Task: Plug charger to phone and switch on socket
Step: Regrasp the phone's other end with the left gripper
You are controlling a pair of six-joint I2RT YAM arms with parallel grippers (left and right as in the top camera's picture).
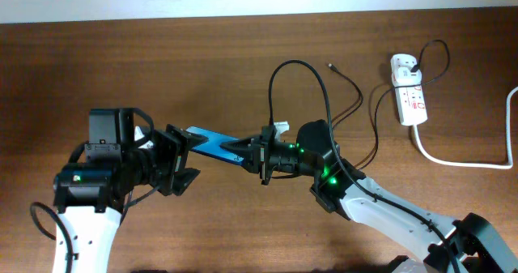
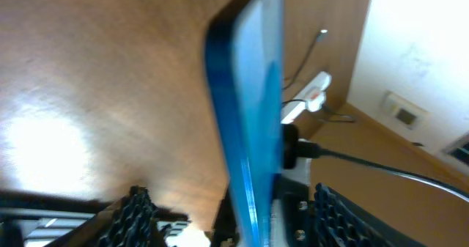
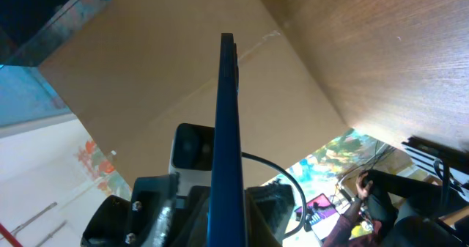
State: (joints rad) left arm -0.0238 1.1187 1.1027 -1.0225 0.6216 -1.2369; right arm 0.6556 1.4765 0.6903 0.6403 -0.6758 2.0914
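The phone [image 1: 212, 144] is off the table, turned on edge, its body blue. My right gripper [image 1: 252, 154] is shut on its right end; in the right wrist view the phone [image 3: 226, 122] stands edge-on between the clamped fingers [image 3: 163, 212]. My left gripper [image 1: 182, 158] is open around the phone's left end. Seen from the left wrist, the phone [image 2: 249, 122] runs between the fingers [image 2: 128, 218] with a gap on each side. The charger [image 1: 356, 84] lies loose on the table at the back, its connector tip [image 2: 322, 33] free. The white socket [image 1: 409, 92] lies at the far right.
A thick white cord [image 1: 461, 161] runs from the socket to the right edge. Thin black cable loops [image 1: 374, 127] lie on the wood between the arms and the socket. The right arm's own cable [image 1: 299, 66] arches above its wrist.
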